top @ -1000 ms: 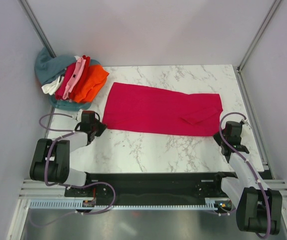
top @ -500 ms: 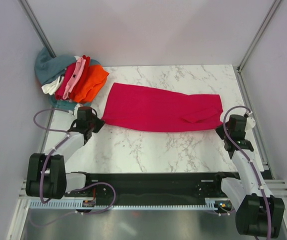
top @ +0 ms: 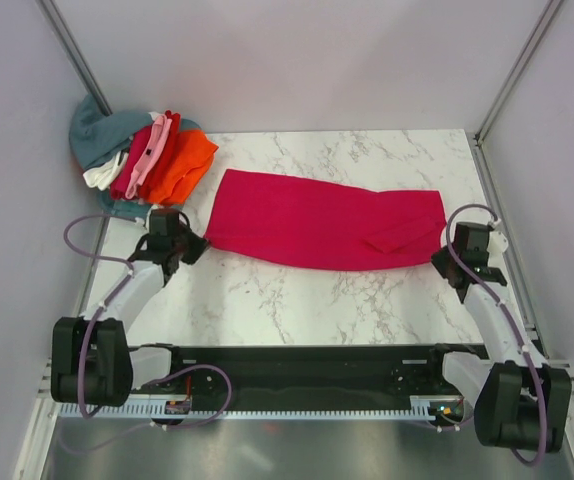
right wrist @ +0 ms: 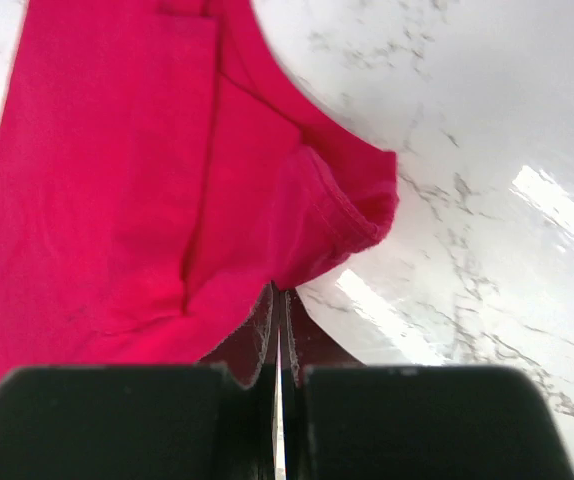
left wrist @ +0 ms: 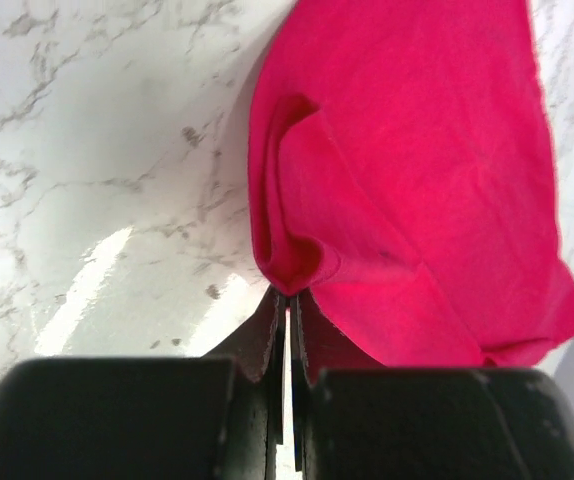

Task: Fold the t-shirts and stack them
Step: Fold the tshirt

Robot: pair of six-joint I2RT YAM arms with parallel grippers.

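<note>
A crimson-magenta t-shirt [top: 317,220] lies as a long band across the middle of the marble table [top: 297,295]. My left gripper [top: 197,246] is shut on its near left corner; in the left wrist view the cloth [left wrist: 407,180] bunches into a small fold right at the closed tips of the left gripper [left wrist: 287,296]. My right gripper [top: 437,262] is shut on the near right corner, and the hemmed edge of the t-shirt [right wrist: 117,180] curls over just beyond the right gripper [right wrist: 279,292]. The other t-shirts [top: 152,155], orange, red, pink, white and teal-grey, sit heaped at the back left.
Grey walls close in the table on the left, right and back. The heap overhangs the table's back left corner. Bare marble runs between the crimson shirt and the black base rail [top: 307,365] at the near edge.
Both grippers have moved a little away from the arm bases, taking the shirt's near corners with them. The shirt's near edge has shifted slightly toward the back.
</note>
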